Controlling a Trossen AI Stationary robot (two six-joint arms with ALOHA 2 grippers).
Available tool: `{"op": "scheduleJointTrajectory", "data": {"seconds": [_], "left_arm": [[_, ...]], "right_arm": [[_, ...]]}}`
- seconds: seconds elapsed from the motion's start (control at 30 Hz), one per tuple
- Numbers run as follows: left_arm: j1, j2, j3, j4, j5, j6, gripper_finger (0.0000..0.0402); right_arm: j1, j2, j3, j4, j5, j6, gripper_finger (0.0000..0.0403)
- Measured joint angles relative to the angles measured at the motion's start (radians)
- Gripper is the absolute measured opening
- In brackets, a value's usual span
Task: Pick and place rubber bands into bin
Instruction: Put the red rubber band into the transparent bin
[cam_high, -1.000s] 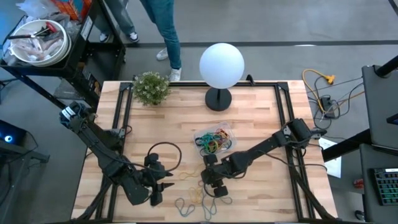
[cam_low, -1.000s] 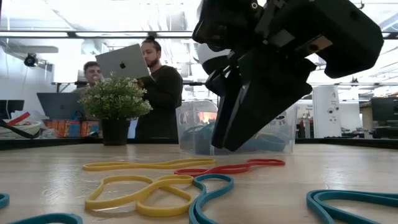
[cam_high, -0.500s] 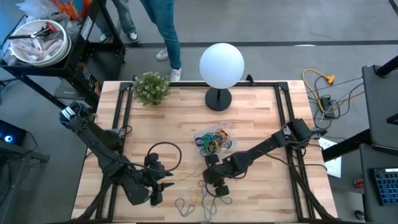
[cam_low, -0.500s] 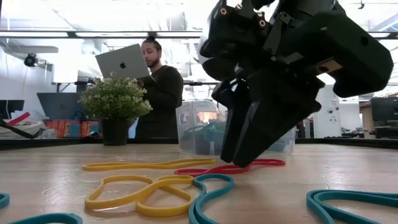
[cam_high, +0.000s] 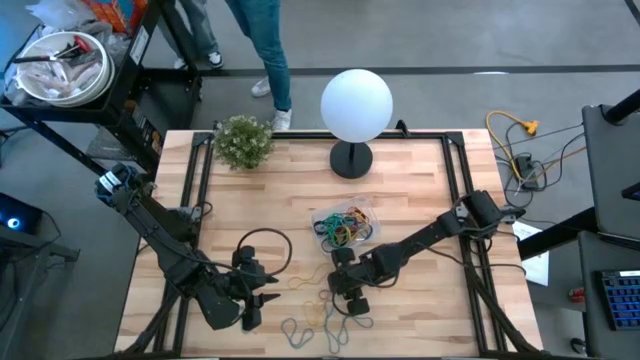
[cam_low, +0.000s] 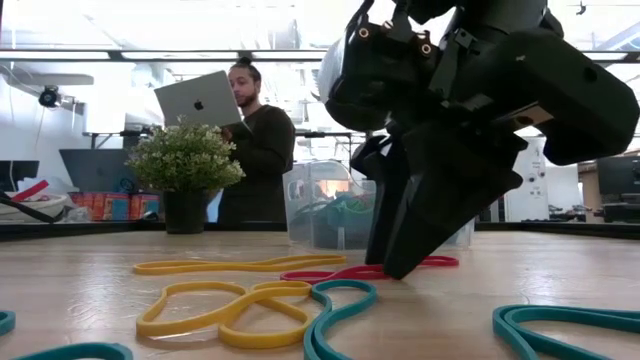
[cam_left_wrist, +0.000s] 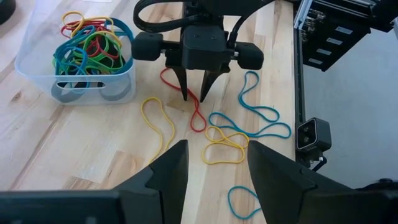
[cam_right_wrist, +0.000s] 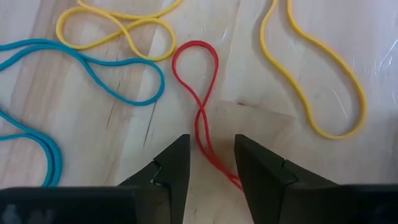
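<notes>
Two parted fingers, right gripper (cam_right_wrist: 207, 163) (straddling red band (cam_right_wrist: 200, 115))

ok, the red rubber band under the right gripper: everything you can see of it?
The red rubber band is a thin elastic loop lying flat on the wooden table, twisted into a narrow figure-eight. One rounded end sits ahead of the right gripper, whose open fingers straddle its crossed middle. A yellow band and a blue band lie close beside it.

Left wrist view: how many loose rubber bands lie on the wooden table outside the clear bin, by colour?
Thin red rubber band: 1
Thin yellow rubber bands: 2
Thin blue rubber bands: 2, counting the twisted one as a single band
Total: 5
</notes>
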Motion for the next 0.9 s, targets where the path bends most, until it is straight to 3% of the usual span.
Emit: {"op": "scheduleJointTrajectory", "data": {"seconds": [0.67, 0.9], "left_arm": [[0.0, 0.0, -0.003, -0.002, 0.0, 0.001, 0.015], [0.0, 0.0, -0.009, -0.004, 0.0, 0.001, 0.015]], "right_arm": [[0.063, -0.004, -0.014, -0.048, 0.043, 0.071, 0.0012], [0.079, -0.023, -0.009, -0.073, 0.092, 0.141, 0.0008]]}}
